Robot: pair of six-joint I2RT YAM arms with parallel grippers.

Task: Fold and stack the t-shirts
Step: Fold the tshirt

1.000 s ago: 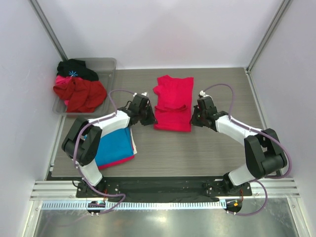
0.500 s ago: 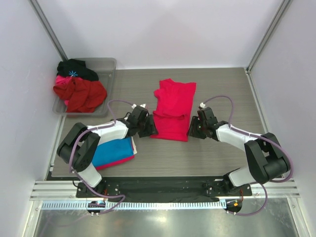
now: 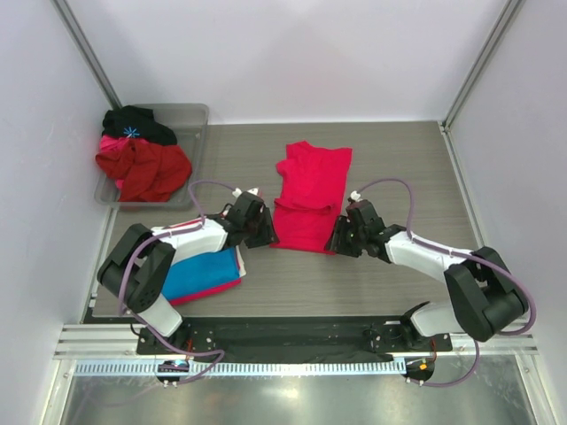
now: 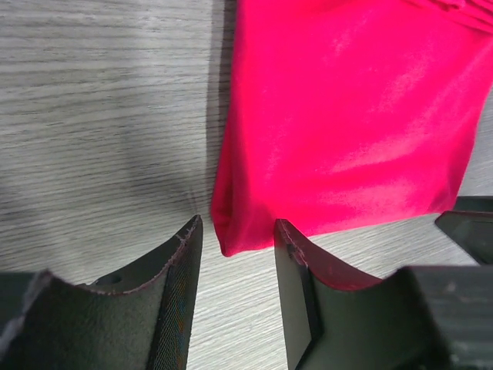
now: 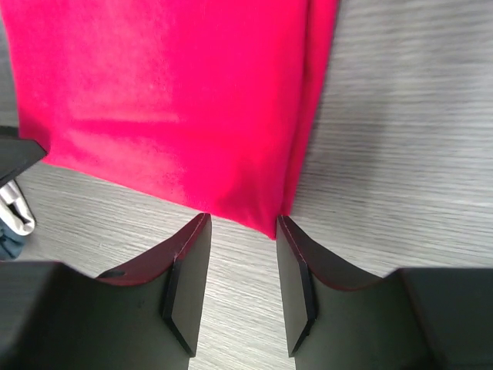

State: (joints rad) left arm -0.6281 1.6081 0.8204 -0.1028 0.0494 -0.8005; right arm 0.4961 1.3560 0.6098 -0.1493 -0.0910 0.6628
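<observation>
The crimson-pink t-shirt [image 3: 310,199] is lying in the middle of the surface [image 3: 399,164]. It is stretching longer than a second ago, with its near edge now sitting closer to the arm bases. Your left jaws and right jaws, shut then, are now standing parted at its two near corners, each corner lying loose between the fingers [image 4: 181,270]. The left arm [image 3: 190,237] is hiding part of the blue t-shirt [image 3: 199,270], and only a sliver of the pink-red t-shirt [image 3: 213,289] is showing beneath it. Bare surface is lying open toward the right wall.
</observation>
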